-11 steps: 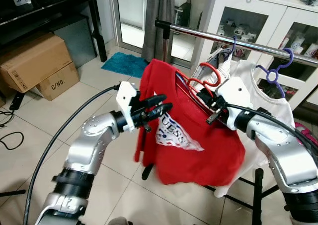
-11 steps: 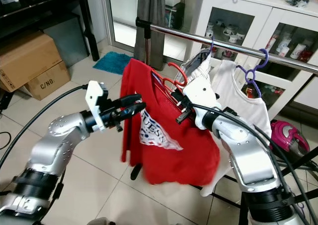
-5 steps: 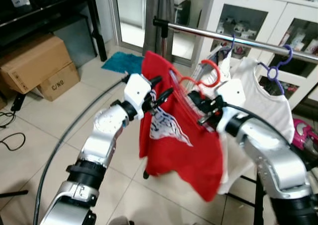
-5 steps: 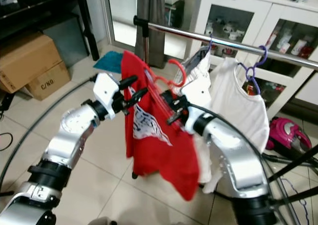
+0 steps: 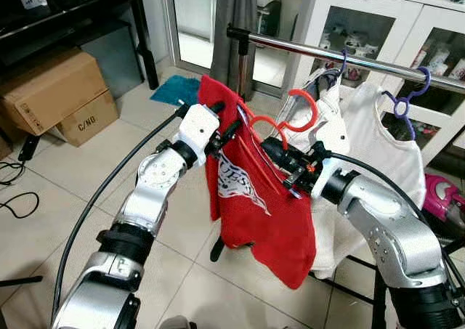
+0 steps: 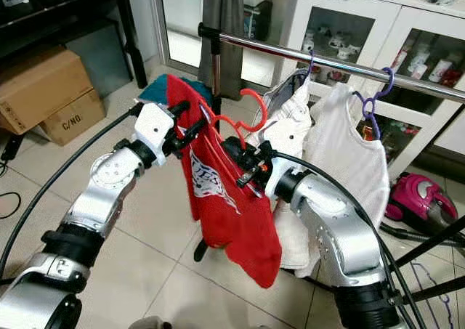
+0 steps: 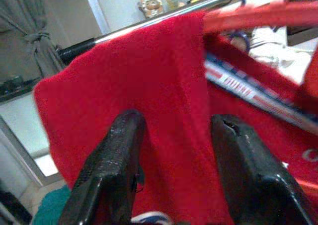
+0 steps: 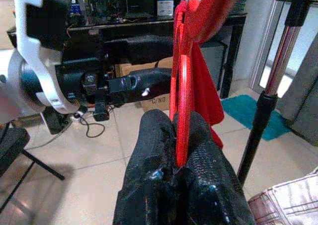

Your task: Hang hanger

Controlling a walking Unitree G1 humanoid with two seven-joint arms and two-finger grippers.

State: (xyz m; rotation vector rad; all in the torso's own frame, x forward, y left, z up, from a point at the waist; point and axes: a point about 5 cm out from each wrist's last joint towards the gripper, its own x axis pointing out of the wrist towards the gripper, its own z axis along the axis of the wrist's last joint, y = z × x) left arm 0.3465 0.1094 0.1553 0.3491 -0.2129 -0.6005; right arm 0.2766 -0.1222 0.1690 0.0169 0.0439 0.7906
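Note:
A red hanger point(image 5: 299, 111) carries a red T-shirt point(image 5: 254, 205) with a white print. Its hook points up, just below and in front of the silver rail point(image 5: 327, 53). My right gripper point(image 5: 280, 158) is shut on the hanger's red bar, seen pinched between the black fingers point(image 8: 149, 150) in the right wrist view. My left gripper point(image 5: 221, 129) is at the shirt's upper left shoulder. In the left wrist view its fingers point(image 7: 124, 135) stand open with red cloth between and beyond them.
Two white garments point(image 5: 378, 140) hang on the rail, one on a purple hanger point(image 5: 403, 100). A glass-door cabinet point(image 5: 378, 17) stands behind the rack, a grey curtain point(image 5: 232, 17) at the rail's left end. Cardboard boxes point(image 5: 51, 89), a teal mat point(image 5: 178, 91) and floor cables lie left.
The right gripper carried the hanger and shirt left, nearer the rail's left end. The left gripper moved level to the shirt's shoulder. The shirt swung.

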